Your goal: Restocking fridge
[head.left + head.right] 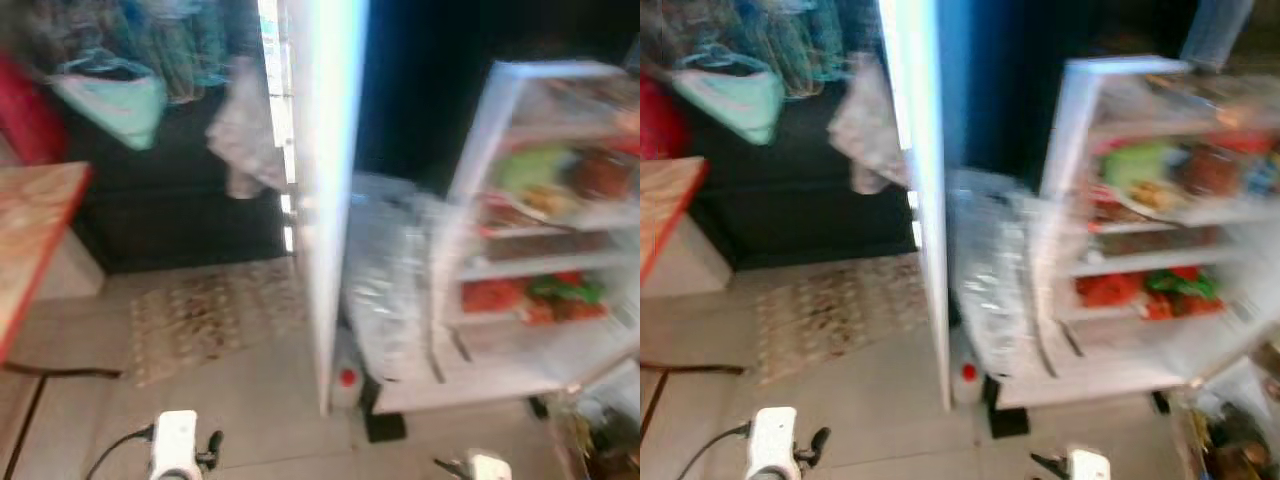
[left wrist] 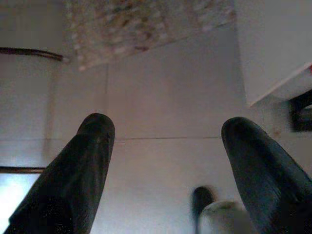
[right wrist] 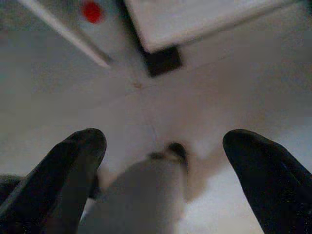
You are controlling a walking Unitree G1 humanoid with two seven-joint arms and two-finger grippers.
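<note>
The white fridge (image 1: 560, 350) stands open at the right, blurred. Its shelves hold green food (image 1: 530, 168) up high and red and green packs (image 1: 530, 295) lower down. The open door (image 1: 325, 200) stands edge-on in the middle, with crinkled clear plastic (image 1: 385, 270) behind it. Both arms hang low: the left wrist (image 1: 175, 445) and right wrist (image 1: 487, 467) sit at the bottom edge. My left gripper (image 2: 168, 129) is open over bare floor tiles. My right gripper (image 3: 165, 139) is open above the floor near the fridge's base, holding nothing.
A small bottle with a red cap (image 1: 346, 380) sits on the floor by the door's foot. A patterned rug (image 1: 210, 315) lies to the left. An orange-topped table (image 1: 35, 230) stands at far left, clothes (image 1: 115, 95) hang behind, and clutter (image 1: 600, 440) lies at bottom right.
</note>
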